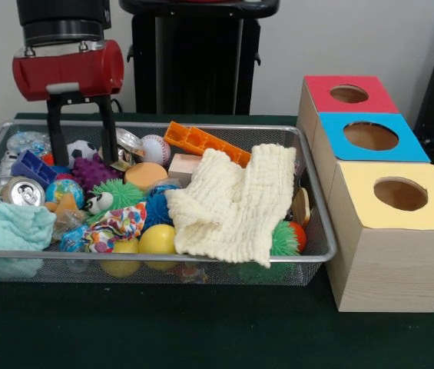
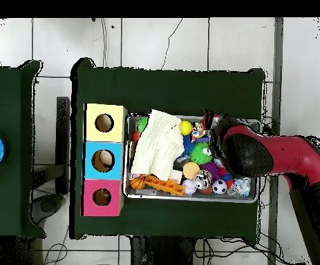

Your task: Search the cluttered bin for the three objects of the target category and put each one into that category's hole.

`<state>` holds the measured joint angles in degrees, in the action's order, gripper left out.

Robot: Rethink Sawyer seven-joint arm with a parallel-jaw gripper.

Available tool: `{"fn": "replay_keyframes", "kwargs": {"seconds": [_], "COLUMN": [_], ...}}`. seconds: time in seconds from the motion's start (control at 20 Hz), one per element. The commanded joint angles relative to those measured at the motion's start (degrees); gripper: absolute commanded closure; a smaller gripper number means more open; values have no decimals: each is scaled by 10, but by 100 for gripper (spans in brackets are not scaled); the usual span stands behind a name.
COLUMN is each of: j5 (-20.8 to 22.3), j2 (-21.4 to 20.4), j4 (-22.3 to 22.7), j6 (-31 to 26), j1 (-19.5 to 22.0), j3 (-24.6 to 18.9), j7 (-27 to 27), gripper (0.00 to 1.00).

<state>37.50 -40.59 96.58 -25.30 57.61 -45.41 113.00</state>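
Near edge of wire mesh bin (image 1: 320, 254): smooth yellow plastic ball (image 1: 157, 239), light, slippery, take across its middle; cream waffle-knit cloth (image 1: 236, 204) drapes beside it, limp; black 2-fingered pincer (image 1: 83, 157) spread wide, empty, high over bin's near edge; 3 holed wooden boxes (image 1: 389, 231) alongside.
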Motion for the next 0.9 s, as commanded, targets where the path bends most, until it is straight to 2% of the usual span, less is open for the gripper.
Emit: {"fn": "replay_keyframes", "kwargs": {"seconds": [0.05, 0.6, 0.9], "j5": [38, 44, 58], "j2": [43, 63, 73], "j4": [-48, -63, -64], "j6": [-92, -79, -56], "j1": [20, 24, 21], "j3": [-32, -32, -28], "j7": [-225, -250, -242], "gripper": [0, 0, 0]}}
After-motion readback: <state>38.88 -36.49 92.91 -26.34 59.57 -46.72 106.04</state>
